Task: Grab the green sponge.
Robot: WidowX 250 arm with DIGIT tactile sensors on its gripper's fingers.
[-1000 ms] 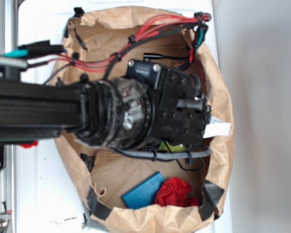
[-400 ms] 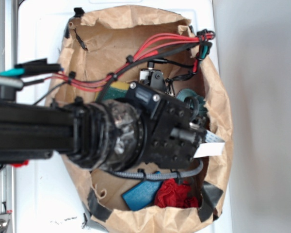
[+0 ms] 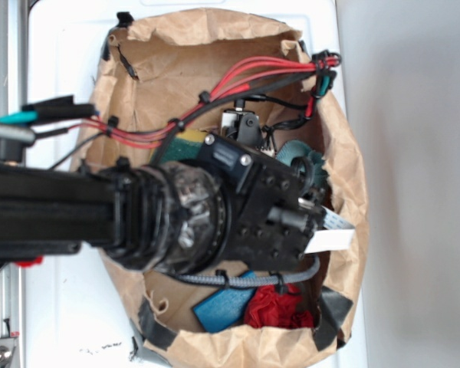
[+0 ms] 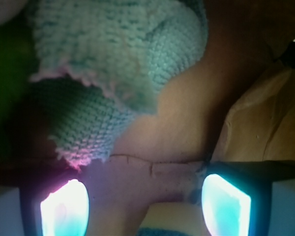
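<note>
Gripper was wide open over the brown paper bag, both glowing fingertips well apart with nothing between them. Right ahead of it in the wrist view sat a teal knitted cloth, not the target. The green sponge only peeked out as a yellow-and-dark-green sliver behind the wrist, near the red cables, off to one side of the gripper. Blue block and red plush lay at the bag's other end. Looked like the approach step to me; next it'd need to shift over the sponge before dropping and closing
</note>
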